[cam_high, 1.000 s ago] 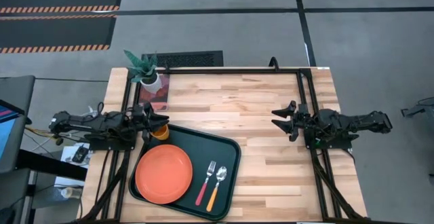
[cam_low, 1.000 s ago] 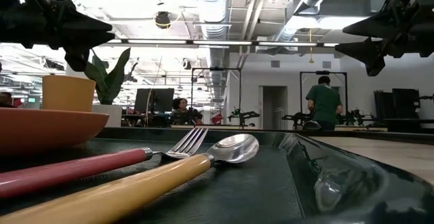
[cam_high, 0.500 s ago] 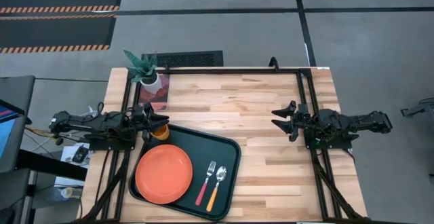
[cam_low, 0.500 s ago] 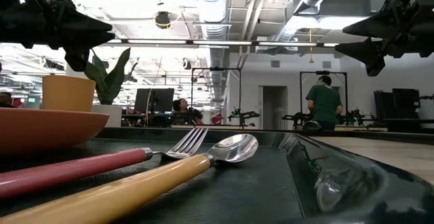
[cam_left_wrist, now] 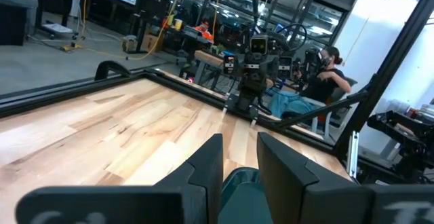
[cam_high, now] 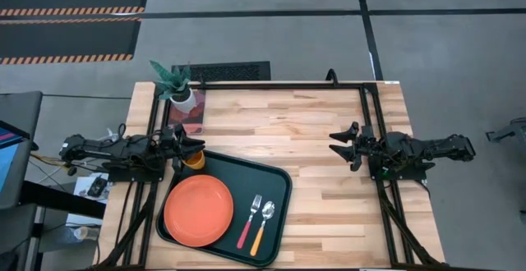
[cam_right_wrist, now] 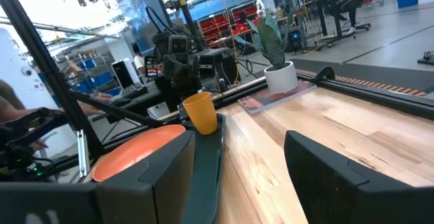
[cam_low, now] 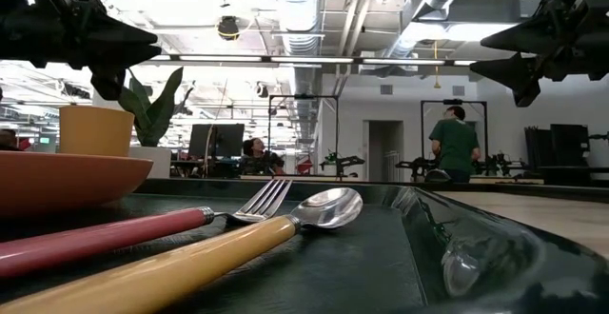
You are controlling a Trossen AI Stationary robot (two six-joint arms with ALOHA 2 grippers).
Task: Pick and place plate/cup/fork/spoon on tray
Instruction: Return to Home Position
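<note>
While the plate [cam_high: 198,210], cup [cam_high: 194,159], fork [cam_high: 249,220] and spoon [cam_high: 263,224] all sit on the tray [cam_high: 275,176] at the surface's [cam_high: 329,123] left front, the left pincer [cam_high: 196,147] hovers parted above the cup and the right pincer [cam_high: 337,142] hangs parted, well apart.

A tray [cam_high: 279,190] is lying on the table [cam_high: 329,131] toward its left front, holding a plate [cam_high: 198,210] in its left half, with a fork [cam_high: 249,219] and a spoon [cam_high: 263,224] lying side by side just to the plate's right, the spoon being the one farther right. A cup [cam_high: 194,161] is standing in the tray's back left corner, just behind the plate, and the left gripper [cam_high: 197,147] is hanging right beside it. A potted plant [cam_high: 176,84] is sitting at the table's back left corner, behind the cup, and the right gripper [cam_high: 341,145] is hanging over the table's right side, well apart from the tray.
</note>
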